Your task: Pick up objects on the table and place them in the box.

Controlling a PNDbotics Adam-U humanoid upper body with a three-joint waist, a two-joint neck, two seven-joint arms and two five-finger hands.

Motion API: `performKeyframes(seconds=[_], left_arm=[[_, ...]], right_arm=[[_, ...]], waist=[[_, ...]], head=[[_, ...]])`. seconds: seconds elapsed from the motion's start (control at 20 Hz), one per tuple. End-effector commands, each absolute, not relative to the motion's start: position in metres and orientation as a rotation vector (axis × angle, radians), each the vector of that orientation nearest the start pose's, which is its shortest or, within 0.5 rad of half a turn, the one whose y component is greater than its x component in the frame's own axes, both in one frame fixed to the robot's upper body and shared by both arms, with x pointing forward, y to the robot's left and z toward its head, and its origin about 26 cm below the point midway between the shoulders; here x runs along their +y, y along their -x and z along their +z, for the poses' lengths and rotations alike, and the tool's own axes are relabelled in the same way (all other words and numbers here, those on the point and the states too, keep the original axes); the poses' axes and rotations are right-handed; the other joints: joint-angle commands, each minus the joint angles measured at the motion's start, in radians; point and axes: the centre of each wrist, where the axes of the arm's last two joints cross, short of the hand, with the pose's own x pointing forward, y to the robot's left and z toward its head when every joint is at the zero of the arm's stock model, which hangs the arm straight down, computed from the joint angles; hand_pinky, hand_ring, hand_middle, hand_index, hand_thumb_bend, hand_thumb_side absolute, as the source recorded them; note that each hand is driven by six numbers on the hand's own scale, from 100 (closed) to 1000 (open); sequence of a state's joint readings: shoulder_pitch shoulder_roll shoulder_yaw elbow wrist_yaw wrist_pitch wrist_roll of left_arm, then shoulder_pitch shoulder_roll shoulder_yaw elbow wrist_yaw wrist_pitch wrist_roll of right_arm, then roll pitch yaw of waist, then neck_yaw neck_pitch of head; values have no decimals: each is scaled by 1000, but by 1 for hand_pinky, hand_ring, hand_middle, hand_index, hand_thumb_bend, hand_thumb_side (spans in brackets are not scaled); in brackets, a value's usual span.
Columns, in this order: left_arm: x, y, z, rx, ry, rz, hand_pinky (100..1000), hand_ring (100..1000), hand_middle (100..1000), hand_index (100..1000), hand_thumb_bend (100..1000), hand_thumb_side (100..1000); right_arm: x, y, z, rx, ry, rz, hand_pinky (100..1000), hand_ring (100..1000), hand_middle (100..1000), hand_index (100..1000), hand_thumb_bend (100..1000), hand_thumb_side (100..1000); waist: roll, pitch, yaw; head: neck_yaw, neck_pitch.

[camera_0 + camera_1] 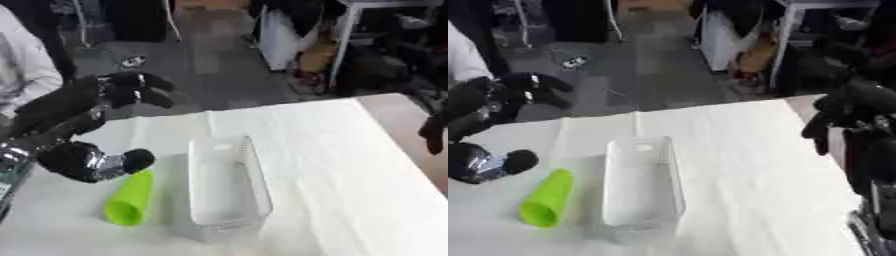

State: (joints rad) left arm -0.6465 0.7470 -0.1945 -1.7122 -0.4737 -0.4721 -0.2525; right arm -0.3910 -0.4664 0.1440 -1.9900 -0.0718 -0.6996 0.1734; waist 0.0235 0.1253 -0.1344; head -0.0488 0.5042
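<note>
**Left eye view: green cup still on the cloth, box empty**

Left eye view gives you the clearest look at the job: a lime-green plastic cup [129,199] lies on its side on the white tablecloth [350,165], open mouth toward you, just to the left of the clear plastic rectangular box [226,186]. The cup and box sit near each other, but they do not touch. The box looks empty; I can see nothing through its walls or on its floor.

Your left hand [92,132] hangs over the cup's far end, fingers spread and slightly bent above, thumb low near the cup's base, holding nothing. Your right hand [833,117] shows best in the right eye view, at the table's right edge, fingers hanging relaxed and holding nothing, well apart from both cup and box.

Watch these risks, as I judge them:

- The cup is round and lying down, so a touch from one side only may roll it away along the cloth.
- The thumb sits close to the cup's narrow end; closing there rather than round the middle could let the tapered body slip out.
- The box looks light and stands right beside the cup, so a wide sweep may shove it.
- Dragging fingers could bunch the cloth and shift both things.
</note>
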Motion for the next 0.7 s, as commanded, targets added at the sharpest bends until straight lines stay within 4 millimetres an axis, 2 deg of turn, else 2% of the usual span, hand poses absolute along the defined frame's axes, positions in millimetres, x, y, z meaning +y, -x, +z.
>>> performKeyframes(seconds=[0.05,0.2,0.25,0.35,0.4,0.55,0.7], left_arm=[[294,-362,285,2465,979,2044,685,681,867,834,465,1000],[300,-368,287,2393,1068,2077,691,682,864,830,475,1000],[303,-371,287,2362,1104,2092,699,686,865,828,475,990],[308,-376,289,2273,1181,2137,711,692,866,825,466,988],[310,-378,290,2229,1216,2158,714,693,866,824,455,982],[316,-387,290,2139,1281,2197,716,694,864,823,456,973],[320,-396,290,2067,1337,2239,708,692,862,820,470,971]], right_arm=[[-235,-304,228,2957,316,-1133,184,467,684,958,100,716],[-239,-304,231,2964,383,-1108,185,467,684,941,100,717],[-241,-304,232,2963,379,-1119,179,464,633,903,100,725],[-249,-304,235,2986,324,-1134,148,441,557,717,100,724],[-254,-304,236,3028,284,-1114,135,429,534,682,100,723],[-264,-304,240,3167,163,-996,118,418,509,648,100,716],[-265,-304,240,3276,65,-877,100,407,499,631,100,716]], waist=[[2,-18,-4],[4,-19,-8],[5,-19,-10],[7,-19,-15],[7,-20,-17],[8,-21,-20],[10,-23,-22]], head=[[-20,18],[-26,49],[-22,57],[0,67],[18,68],[51,69],[67,71]])
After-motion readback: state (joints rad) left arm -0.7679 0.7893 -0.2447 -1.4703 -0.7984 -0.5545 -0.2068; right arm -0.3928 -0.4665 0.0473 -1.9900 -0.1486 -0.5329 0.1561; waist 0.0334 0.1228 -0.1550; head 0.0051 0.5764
